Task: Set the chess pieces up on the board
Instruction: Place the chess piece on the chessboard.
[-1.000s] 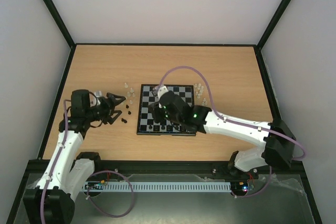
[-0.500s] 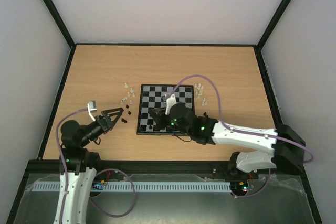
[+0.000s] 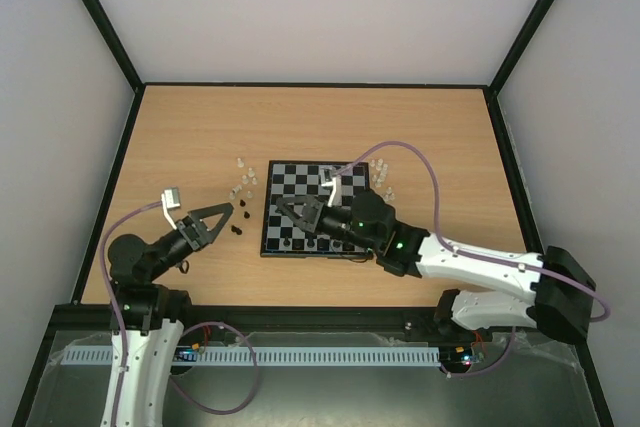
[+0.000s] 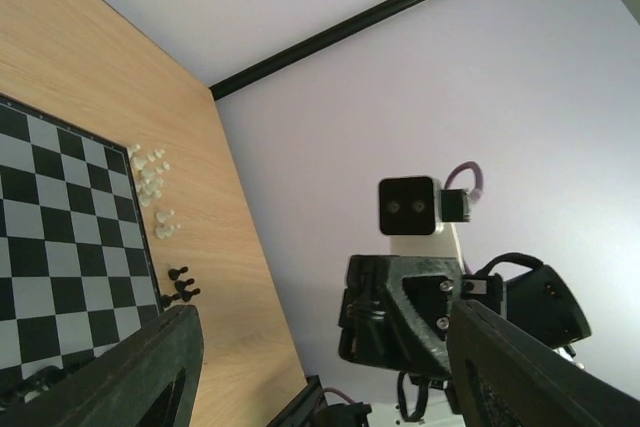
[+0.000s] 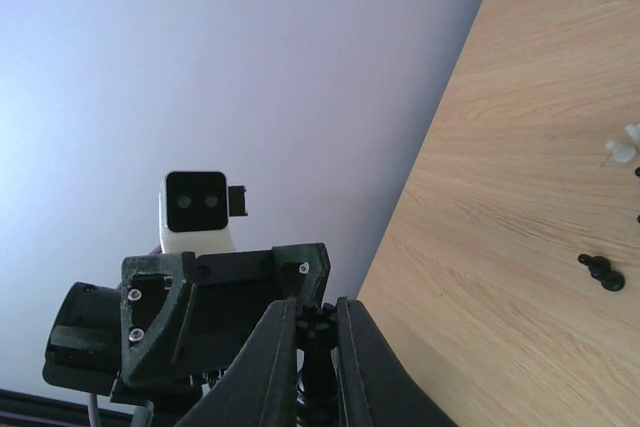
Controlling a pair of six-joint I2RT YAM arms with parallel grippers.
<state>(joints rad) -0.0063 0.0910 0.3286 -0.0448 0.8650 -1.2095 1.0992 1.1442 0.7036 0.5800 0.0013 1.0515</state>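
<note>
Quick update: the right gripper (image 3: 288, 212) has tipped up off the near-left part of the board (image 3: 312, 178), and its wrist has pulled back toward its base. Its fingers are pinched tight on a black piece (image 5: 313, 332), which sticks up between them in the wrist view. So that piece hangs over the board, not on a square. A second ago the gripper was lower over that same corner, so my guess is it's re-aiming and hasn't placed it yet.

The left gripper (image 3: 222, 215) has backed off too. It was over the loose black pieces (image 3: 238, 224) left of the board, and now it sits just short of them. Its fingers (image 4: 150, 367) are apart with nothing between them, a bit narrower than before, so no pick on that side yet.

Plenty left to do. A few dark ones (image 3: 290, 242) seem to stand on the near row. The white pieces (image 3: 245, 183) are still bunched on the table (image 3: 200, 137), some left of the board and more on the right.
</note>
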